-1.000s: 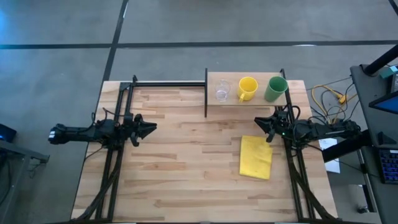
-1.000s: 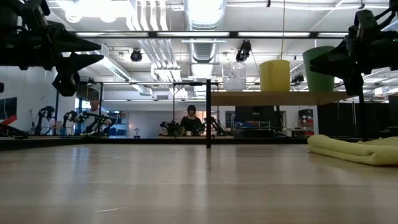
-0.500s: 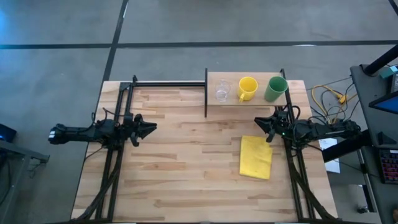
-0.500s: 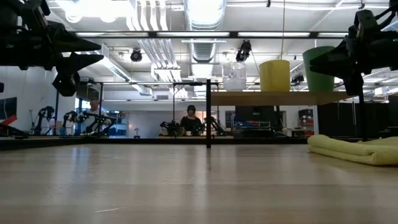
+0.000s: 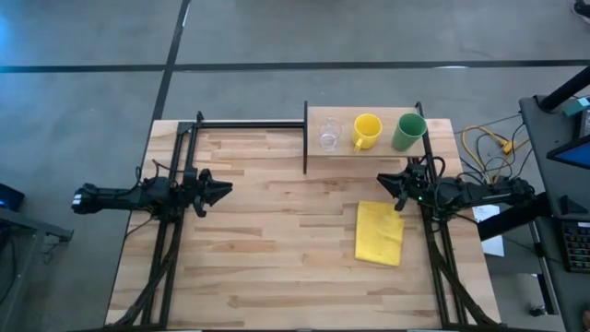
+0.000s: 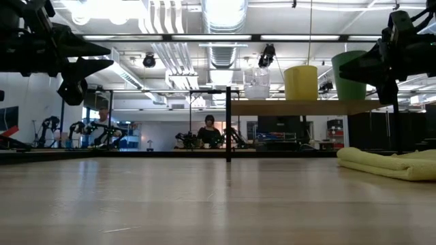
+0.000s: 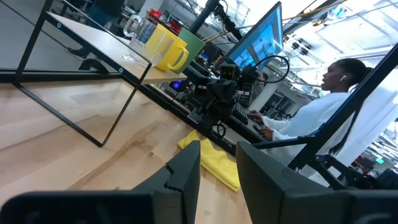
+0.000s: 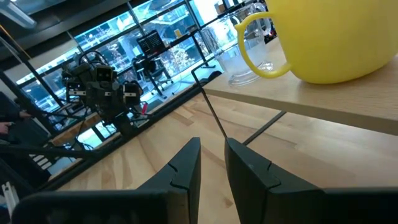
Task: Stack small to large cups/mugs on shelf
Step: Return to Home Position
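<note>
On the shelf (image 5: 346, 115) at the table's far right, three vessels stand on their bases in a row: the clear cup (image 5: 329, 136), the yellow mug (image 5: 367, 131) with its handle toward the shelf's near edge, and the green cup (image 5: 408, 131). The low view shows the clear cup (image 6: 257, 82), yellow mug (image 6: 301, 82) and green cup (image 6: 349, 76) on the raised board (image 6: 300, 107). My left gripper (image 5: 227, 189) hovers over the table's left half, holding nothing, with a narrow gap between its fingers (image 7: 217, 149). My right gripper (image 5: 381, 181) hovers just near of the shelf, below the green cup, also narrowly open (image 8: 212, 146).
A folded yellow cloth (image 5: 380, 232) lies on the table right of centre, near of the shelf. The shelf's black uprights (image 5: 305, 138) and a black rail (image 5: 249, 124) along the far edge stand in the way. A person (image 7: 323, 118) sits beyond the table's right side.
</note>
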